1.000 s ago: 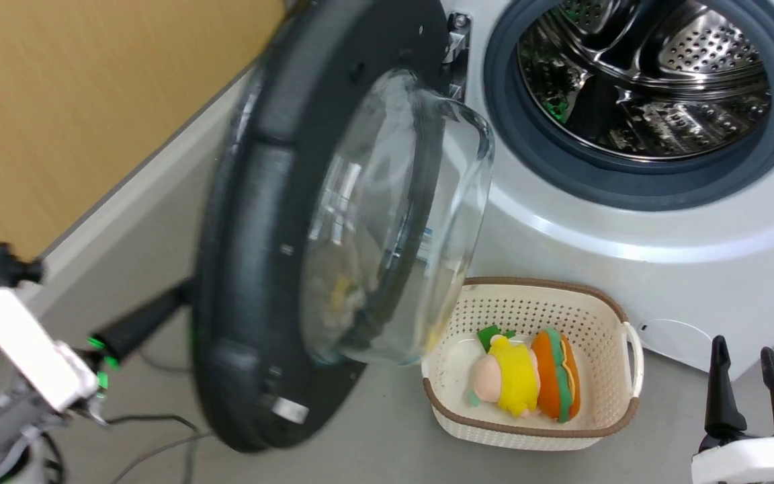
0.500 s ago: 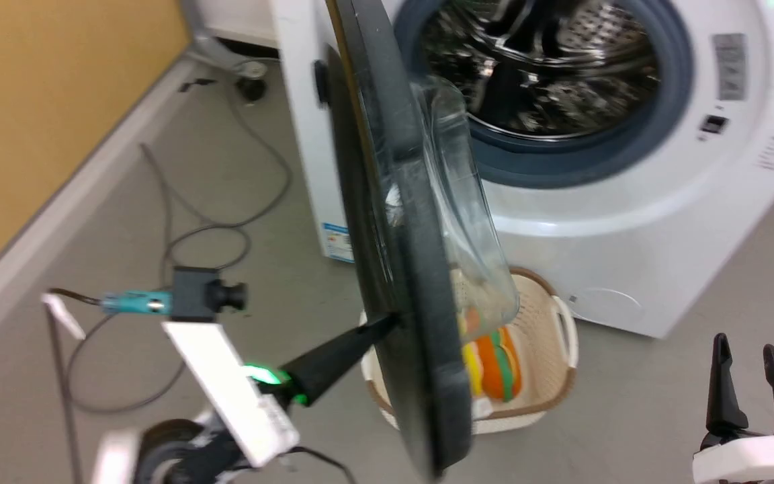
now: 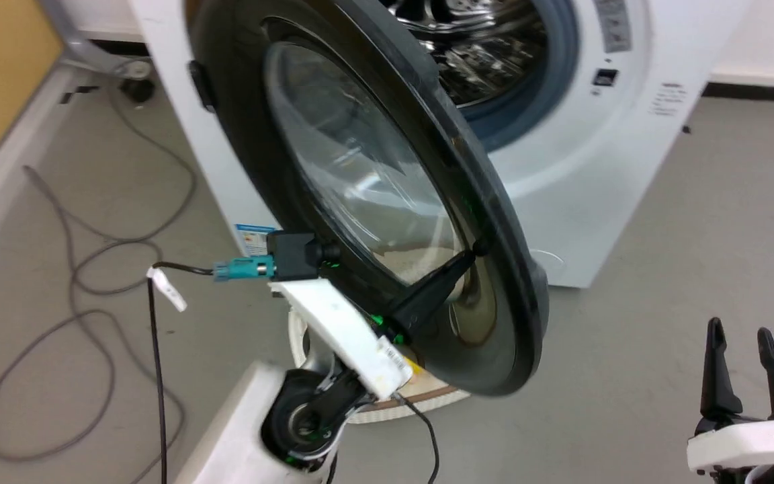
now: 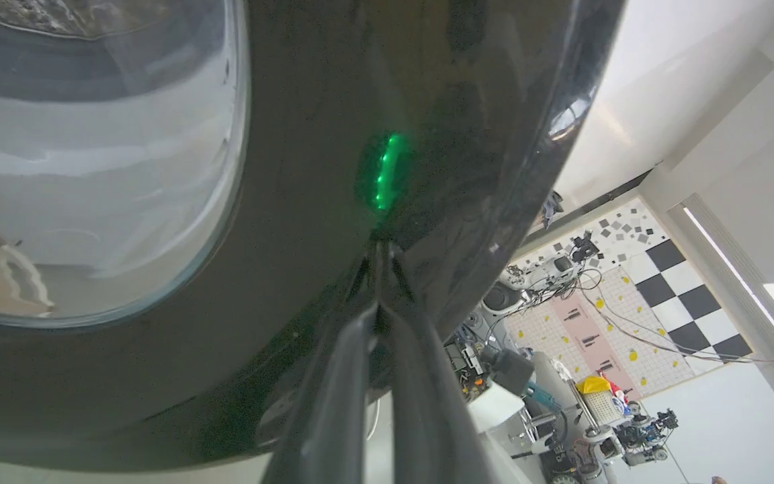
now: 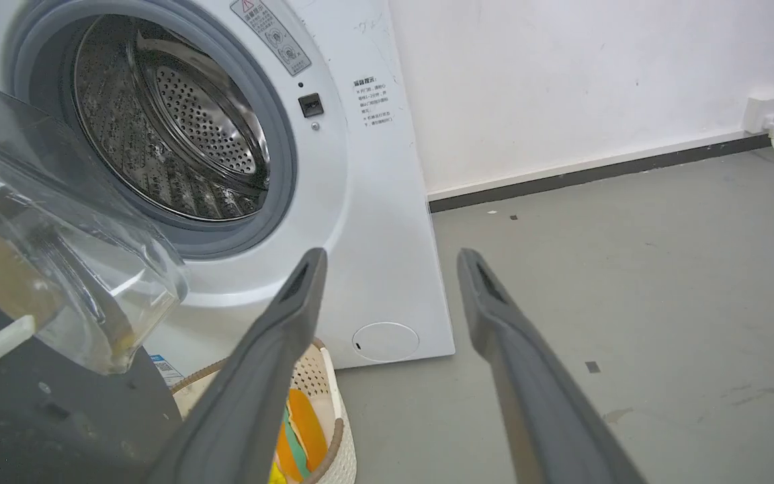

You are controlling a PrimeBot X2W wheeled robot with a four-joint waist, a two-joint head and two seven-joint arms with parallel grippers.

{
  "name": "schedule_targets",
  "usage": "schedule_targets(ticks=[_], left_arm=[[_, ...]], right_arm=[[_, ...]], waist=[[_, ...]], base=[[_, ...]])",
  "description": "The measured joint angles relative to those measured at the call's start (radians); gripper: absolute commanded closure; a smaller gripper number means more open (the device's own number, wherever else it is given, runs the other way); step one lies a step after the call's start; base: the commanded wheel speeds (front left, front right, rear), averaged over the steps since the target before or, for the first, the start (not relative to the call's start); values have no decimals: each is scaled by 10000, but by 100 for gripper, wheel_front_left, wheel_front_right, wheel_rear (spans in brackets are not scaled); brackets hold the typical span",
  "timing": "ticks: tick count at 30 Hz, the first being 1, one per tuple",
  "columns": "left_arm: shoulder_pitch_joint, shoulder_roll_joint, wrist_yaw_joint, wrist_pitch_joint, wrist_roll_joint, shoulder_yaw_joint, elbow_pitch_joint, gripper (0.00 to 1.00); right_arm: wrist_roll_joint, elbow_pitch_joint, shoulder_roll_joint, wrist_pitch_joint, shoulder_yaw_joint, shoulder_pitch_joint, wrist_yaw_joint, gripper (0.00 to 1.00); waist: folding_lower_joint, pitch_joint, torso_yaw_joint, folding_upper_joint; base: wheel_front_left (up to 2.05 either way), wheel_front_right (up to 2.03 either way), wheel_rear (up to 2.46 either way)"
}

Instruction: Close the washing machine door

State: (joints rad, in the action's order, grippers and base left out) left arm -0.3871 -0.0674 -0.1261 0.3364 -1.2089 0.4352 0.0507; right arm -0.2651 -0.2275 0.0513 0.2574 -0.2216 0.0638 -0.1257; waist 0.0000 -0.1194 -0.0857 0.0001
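Observation:
The washing machine door (image 3: 360, 161) stands part-way swung, its outer face with the wide black rim and clear glass turned toward me. My left gripper (image 3: 473, 254) is shut with nothing between its fingers, and its tips press against the lower right of the rim (image 4: 379, 255). Behind the door is the white washing machine (image 3: 595, 148), its steel drum (image 5: 172, 128) showing. The door's bulging glass bowl (image 5: 58, 255) points toward that opening. My right gripper (image 3: 746, 333) hangs open at the lower right, away from the door, fingers spread (image 5: 390, 259).
A cream plastic basket (image 5: 323, 403) with soft toys sits on the floor in front of the machine, under the door (image 3: 420, 398). Grey cables (image 3: 91, 262) loop over the floor on the left. A white wall with a socket (image 5: 766, 111) lies right.
The door has swung from wide open toward the machine, with my left gripper following against its outer rim. The head view has turned to the right. The right gripper has moved a little at the same height.

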Motion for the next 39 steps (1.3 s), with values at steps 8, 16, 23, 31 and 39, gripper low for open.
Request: schedule_targets(ticks=[8,16,23,31,39], left_arm=[[-1129,-370,0,-2165,-288,1344,1946,100],[-1502,-934,-2,-3402,-945,2500,2479,100],[-1507,-2278,-2,-5087,12,3170,2581,100],[-1497,-3250,1735,-5927,4071,2105,3120,100],[373,-3536,4263,-5929,7497,-802,851,60]], right_arm=[[0,31,0,0,65,84,0,0],[-4,-2,0,0,48,79,0,0],[-104,15,0,0,-17,45,0,0],[-255,569,-4,0,-167,-163,0,0],[-267,1407,-6,2,-389,-151,0,0]], waist=[[0,-241,649,0],[0,-72,754,0],[0,347,629,0],[0,751,329,0],[0,989,30,0]], base=[[0,0,0],[0,0,0],[0,0,0],[0,0,0],[0,0,0]])
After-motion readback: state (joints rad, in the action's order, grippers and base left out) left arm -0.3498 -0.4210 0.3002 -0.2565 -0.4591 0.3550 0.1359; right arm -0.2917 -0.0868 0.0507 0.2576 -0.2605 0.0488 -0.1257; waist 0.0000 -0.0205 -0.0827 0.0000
